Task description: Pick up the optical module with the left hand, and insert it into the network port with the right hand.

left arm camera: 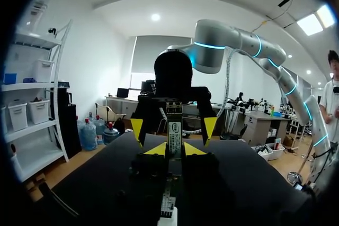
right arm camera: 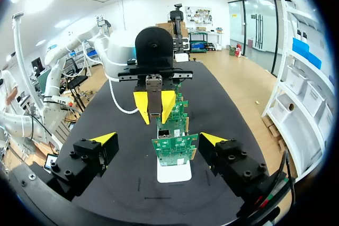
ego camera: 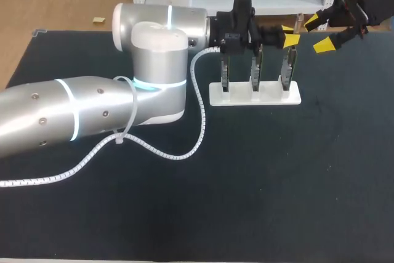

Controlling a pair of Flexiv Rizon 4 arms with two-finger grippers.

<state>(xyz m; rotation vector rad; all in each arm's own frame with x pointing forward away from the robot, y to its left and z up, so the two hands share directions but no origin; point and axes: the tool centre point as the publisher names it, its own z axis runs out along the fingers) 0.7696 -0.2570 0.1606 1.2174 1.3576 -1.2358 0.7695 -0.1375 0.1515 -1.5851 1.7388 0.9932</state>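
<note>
The optical module [left arm camera: 174, 126], a slim metal bar with a label, stands between the yellow tips of my left gripper [left arm camera: 175, 149], which is shut on it. In the head view this gripper [ego camera: 289, 34] hangs over the rightmost of three green circuit boards [ego camera: 287, 69] on a white stand [ego camera: 254, 94], with the module [ego camera: 298, 24] poking up. My right gripper [ego camera: 318, 32] faces it from the right, open and close to the module's end. From the right wrist, the nearest board shows beyond my open right gripper [right arm camera: 158, 139], with the module [right arm camera: 154, 89] ahead.
The left arm's big silver body [ego camera: 154, 72] and its white spiral cable [ego camera: 200, 124] lie across the left half of the black table [ego camera: 295, 183]. The stand sits near the table's far edge.
</note>
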